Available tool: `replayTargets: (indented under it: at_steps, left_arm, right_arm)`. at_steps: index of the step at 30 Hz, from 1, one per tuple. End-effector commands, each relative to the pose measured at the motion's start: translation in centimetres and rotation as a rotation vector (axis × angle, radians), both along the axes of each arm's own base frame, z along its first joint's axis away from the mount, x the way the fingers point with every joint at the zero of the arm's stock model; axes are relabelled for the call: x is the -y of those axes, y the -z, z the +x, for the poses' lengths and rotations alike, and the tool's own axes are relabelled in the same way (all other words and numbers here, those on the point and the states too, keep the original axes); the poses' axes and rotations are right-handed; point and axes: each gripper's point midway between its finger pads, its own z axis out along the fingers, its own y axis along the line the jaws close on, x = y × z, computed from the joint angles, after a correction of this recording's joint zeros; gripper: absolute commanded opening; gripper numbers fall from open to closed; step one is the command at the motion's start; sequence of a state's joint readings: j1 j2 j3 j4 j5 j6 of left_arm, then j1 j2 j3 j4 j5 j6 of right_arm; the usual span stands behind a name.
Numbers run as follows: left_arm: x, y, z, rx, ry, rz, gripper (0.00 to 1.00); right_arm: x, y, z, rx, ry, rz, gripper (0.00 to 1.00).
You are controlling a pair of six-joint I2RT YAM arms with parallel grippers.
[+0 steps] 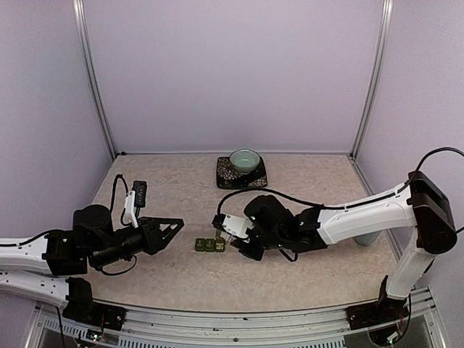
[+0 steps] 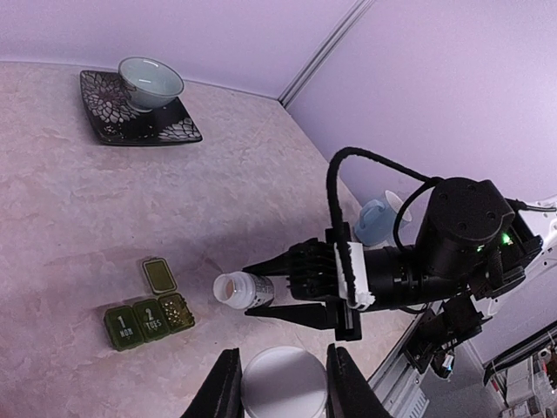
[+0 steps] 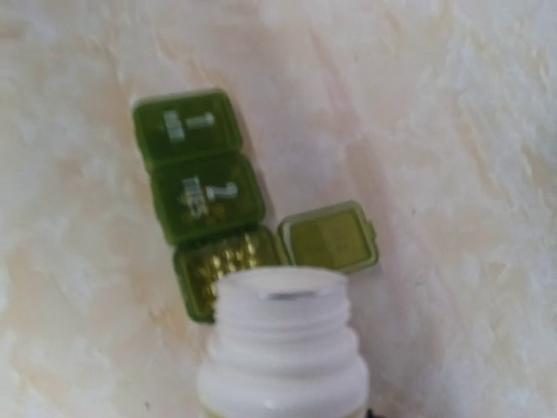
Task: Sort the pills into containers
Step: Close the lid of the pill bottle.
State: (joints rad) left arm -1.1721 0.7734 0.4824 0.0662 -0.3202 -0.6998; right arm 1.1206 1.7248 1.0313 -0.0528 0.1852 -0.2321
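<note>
**Bottle at the open pill box; cap in the other gripper**

Right gripper [image 2: 261, 290] was closed on a white bottle [image 3: 283, 348]. The bottle lay nearly level, uncapped, its mouth just beside the pill box [image 1: 209, 246].

Pill box: a dark green strip of three joined squares, flat on the desk [image 1: 304, 196], front middle, between the two arms. Two compartments were lidded. The end one, nearest the bottle, was open with its lid [image 3: 329, 237] folded out sideways and small yellowish pills [image 3: 222, 261] inside.

Left gripper [image 2: 281, 357] was clamped on a round white cap [image 2: 281, 387], left of the pill box and apart from it.

Surroundings:
- A teal bowl [image 1: 245, 159] sat on a dark patterned saucer [image 1: 241, 177] at the back of the desk, well apart from the pill box.
- A pale blue mug [image 2: 374, 222] stood at the right, partly hidden behind the right arm.
- In the overhead view the right gripper crowded the right end of the strip.

Desk top was pale, marbled beige-pink. Plain lilac walls closed three sides, with metal posts [image 1: 96, 80] in the back corners.
</note>
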Motion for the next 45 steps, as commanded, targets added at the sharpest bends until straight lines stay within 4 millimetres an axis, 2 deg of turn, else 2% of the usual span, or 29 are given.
replayTargets:
  at_steps: [1, 8, 14, 18, 30, 45]
  left_arm:
    - [0.1, -0.7, -0.1, 0.008, 0.003, -0.026, 0.26]
    - [0.4, -0.9, -0.2, -0.001, 0.015, -0.036, 0.27]
    - [1.9, -2.7, -1.0, -0.019, 0.082, -0.095, 0.27]
    - [3.1, -3.9, -1.5, -0.028, 0.131, -0.125, 0.27]
    - [5.2, -6.9, -1.9, -0.013, 0.183, -0.167, 0.27]
    - [7.2, -8.0, -2.4, -0.004, 0.224, -0.177, 0.27]
  right_arm:
    - [-1.3, -4.9, -0.1, 0.028, -0.005, 0.247, 0.27]
    - [-0.8, -8.9, -1.3, 0.056, -0.031, 0.456, 0.27]
    - [0.1, -12.4, -3.0, 0.067, -0.077, 0.634, 0.28]
    - [0.0, -14.5, -4.8, 0.088, -0.122, 0.706, 0.29]
    - [-1.4, -16.5, -9.6, 0.098, -0.215, 0.757, 0.28]
    - [-2.0, -16.9, -10.0, 0.113, -0.197, 0.751, 0.29]
